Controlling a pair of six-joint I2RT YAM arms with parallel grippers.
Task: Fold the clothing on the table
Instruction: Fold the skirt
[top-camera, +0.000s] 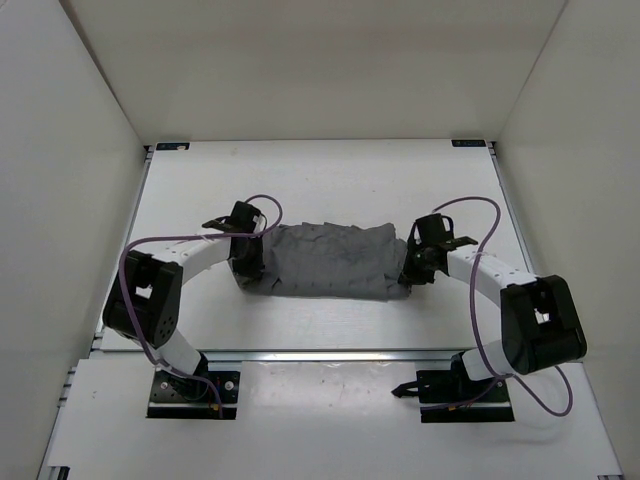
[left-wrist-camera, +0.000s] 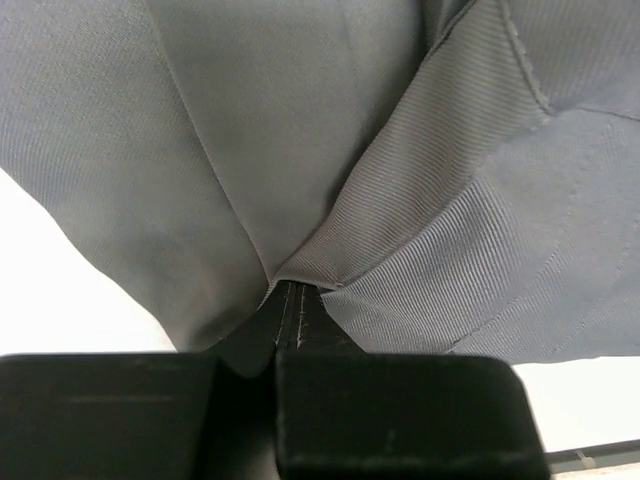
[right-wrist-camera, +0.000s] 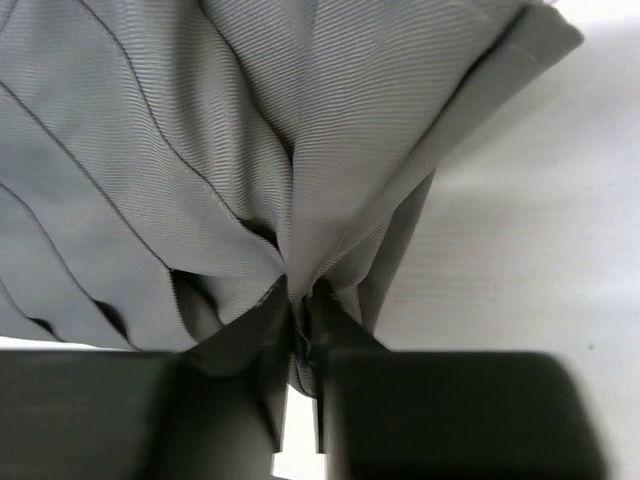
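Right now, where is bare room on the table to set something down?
Bare table lies between the clothing and the far wall, and a narrower strip before the near rail. Crowded: left gripper and right gripper pinch its ends.

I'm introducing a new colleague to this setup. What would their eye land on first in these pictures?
First, the grey clothing, bunched into a wrinkled roll across the middle of the white table. Next, the two arms flanking it: the left gripper pinches its left end and the right gripper its right end. Both wrist views show fabric gathered between the closed fingers.
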